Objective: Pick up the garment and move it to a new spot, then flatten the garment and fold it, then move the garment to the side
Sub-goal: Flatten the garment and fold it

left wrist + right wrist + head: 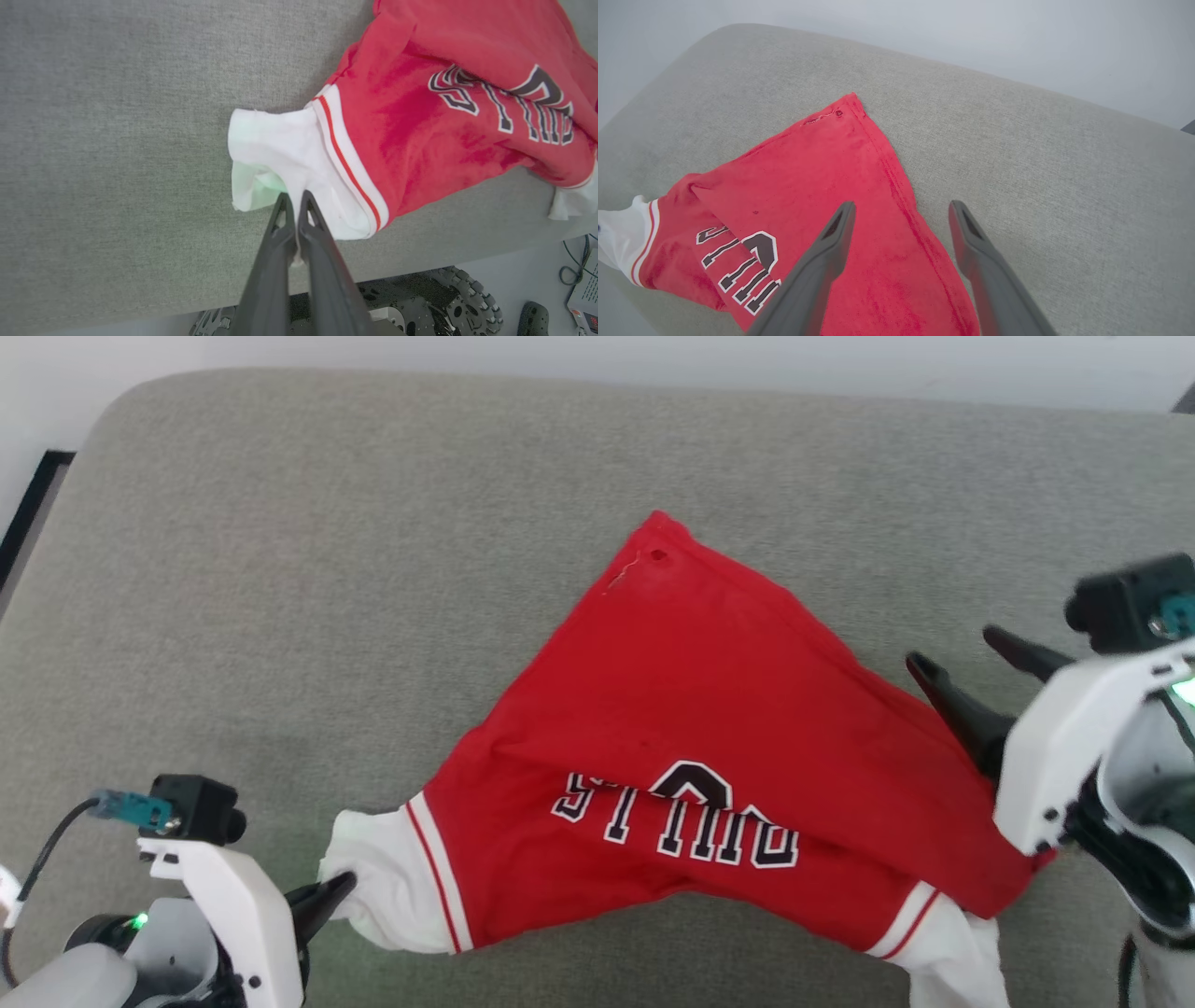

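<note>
The garment (691, 709), a red jersey with white sleeves and black "BULLS" lettering, lies partly folded over itself on the grey cushion. My left gripper (336, 889) is at the lower left, shut on the edge of the garment's white sleeve (285, 154). In the left wrist view the left gripper (294, 196) has its fingers pressed together with white cloth pinched between them. My right gripper (957, 649) stands open beside the garment's right edge. In the right wrist view the right gripper (901, 205) hangs over the red hem (896, 186), holding nothing. The other white sleeve (962, 952) lies at the lower right.
The grey cushioned surface (327, 569) stretches wide to the left of and behind the garment. Its near edge drops to the floor, where my wheeled base (444, 298) shows. A white device with cables (584, 294) lies on the floor. A dark frame (28, 513) borders the far left.
</note>
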`<state>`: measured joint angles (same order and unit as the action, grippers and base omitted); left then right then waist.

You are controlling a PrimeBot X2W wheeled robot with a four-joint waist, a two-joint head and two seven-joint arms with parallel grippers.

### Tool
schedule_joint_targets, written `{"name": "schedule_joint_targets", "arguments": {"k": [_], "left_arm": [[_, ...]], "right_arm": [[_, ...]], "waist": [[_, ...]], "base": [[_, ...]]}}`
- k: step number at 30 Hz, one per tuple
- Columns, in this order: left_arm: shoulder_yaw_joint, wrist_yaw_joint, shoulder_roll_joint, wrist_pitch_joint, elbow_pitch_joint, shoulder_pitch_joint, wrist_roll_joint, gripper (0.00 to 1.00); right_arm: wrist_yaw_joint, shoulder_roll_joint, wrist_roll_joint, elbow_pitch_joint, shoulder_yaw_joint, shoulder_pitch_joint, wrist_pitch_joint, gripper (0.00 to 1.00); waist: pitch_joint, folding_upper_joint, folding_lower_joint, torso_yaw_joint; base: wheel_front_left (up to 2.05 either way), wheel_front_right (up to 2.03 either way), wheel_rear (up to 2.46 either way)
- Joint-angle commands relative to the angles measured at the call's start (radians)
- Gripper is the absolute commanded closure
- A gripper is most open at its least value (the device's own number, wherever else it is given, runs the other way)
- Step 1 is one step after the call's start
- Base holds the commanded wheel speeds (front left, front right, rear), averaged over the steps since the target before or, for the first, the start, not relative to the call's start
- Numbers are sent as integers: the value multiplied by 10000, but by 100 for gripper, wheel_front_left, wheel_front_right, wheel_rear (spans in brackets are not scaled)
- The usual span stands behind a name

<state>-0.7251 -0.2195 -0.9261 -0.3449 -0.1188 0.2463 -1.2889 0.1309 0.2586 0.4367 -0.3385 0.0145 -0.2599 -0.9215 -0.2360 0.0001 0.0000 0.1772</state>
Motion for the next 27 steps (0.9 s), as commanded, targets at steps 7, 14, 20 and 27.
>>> {"name": "schedule_joint_targets", "arguments": {"k": [7,14,20,27], "left_arm": [[-237,279,462,-235,252,645,324,100],[-685,794,1293,-645,808,1592,746,100],[-1115,1334,2134,-904,1425,2366,1033,100],[-1448,1872,2942,-986,2126,3014,1283,100]], "right_arm": [[-3,432,64,1551,1042,-1580,964,0],[-3,919,228,3407,1912,-3256,1144,0],[-3,1360,455,5162,2629,-4606,1272,0],[-3,1931,580,7641,3430,-5782,1207,0]], "waist": [[-326,-1,0,825],[-670,-1,0,1951],[-1036,-1,0,2926],[-1427,-1,0,3803]], "base": [[0,0,0],[0,0,0],[0,0,0],[0,0,0]]}}
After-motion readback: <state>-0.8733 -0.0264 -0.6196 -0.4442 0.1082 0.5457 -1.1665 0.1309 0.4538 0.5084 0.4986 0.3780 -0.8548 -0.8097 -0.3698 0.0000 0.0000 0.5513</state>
